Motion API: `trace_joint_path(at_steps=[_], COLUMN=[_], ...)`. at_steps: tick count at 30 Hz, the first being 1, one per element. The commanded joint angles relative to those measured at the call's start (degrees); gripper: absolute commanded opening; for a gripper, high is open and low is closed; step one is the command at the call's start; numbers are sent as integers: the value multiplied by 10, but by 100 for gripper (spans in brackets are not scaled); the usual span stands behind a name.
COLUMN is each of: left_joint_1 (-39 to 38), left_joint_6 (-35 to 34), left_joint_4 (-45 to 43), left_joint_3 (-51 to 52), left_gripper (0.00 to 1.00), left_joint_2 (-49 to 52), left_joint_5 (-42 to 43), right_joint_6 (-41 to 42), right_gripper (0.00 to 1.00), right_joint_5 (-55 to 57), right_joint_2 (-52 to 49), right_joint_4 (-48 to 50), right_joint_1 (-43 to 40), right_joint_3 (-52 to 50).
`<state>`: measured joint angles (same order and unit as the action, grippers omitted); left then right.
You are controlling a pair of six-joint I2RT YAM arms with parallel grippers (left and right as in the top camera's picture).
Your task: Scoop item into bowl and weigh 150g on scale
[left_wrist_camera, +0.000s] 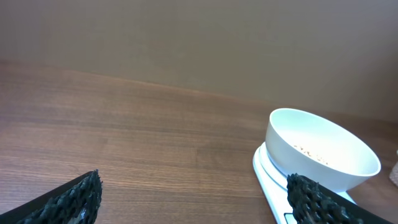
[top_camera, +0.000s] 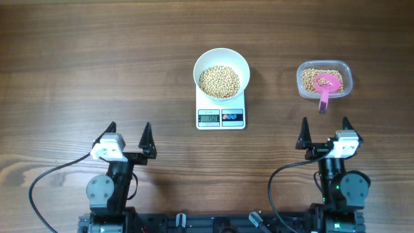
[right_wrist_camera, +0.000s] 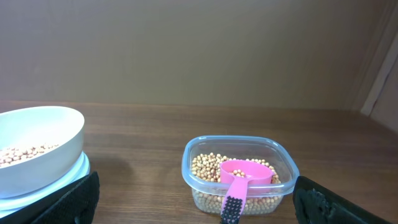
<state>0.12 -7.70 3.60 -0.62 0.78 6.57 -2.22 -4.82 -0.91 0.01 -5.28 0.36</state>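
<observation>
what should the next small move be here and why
Probably just check the display before scooping more: the bowl sits on the scale well filled with beans, the pink scoop lies in the tub, and the left pincer and right pincer are open, empty, clear of everything. I cannot read the digits.

The scale (top_camera: pixel 220 125) display (top_camera: pixel 208 117) shows illegibly small digits.
</observation>
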Motion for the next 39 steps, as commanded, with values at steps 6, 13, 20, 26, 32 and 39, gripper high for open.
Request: trace_joint_path(at_steps=[6, 13, 20, 26, 32, 39], left_joint_1=[4, 5, 9, 23, 23, 7], left_joint_6=[70, 75, 75, 77, 92, 108], left_joint_4=[4, 10, 8, 10, 10, 10], left_joint_3=[3, 3, 3, 3, 3, 3], left_gripper=[100, 100, 100, 100, 100, 100], left_joint_2=[-6, -6, -6, -6, -6, -6], left_joint_5=[2, -59, -81, -51, -42, -43], right_joint_6=[8, 8, 8, 9, 9, 8], right_gripper=[100, 100, 100, 100, 100, 100], right_joint_5=[10, 10, 10, 10, 10, 10], right_joint_2=[1, 1, 1, 1, 1, 1], right_joint_4=[1, 1, 1, 1, 1, 1], right_joint_1=[3, 3, 3, 3, 3, 3], right_joint_3=[-1, -1, -1, 0, -1, -1])
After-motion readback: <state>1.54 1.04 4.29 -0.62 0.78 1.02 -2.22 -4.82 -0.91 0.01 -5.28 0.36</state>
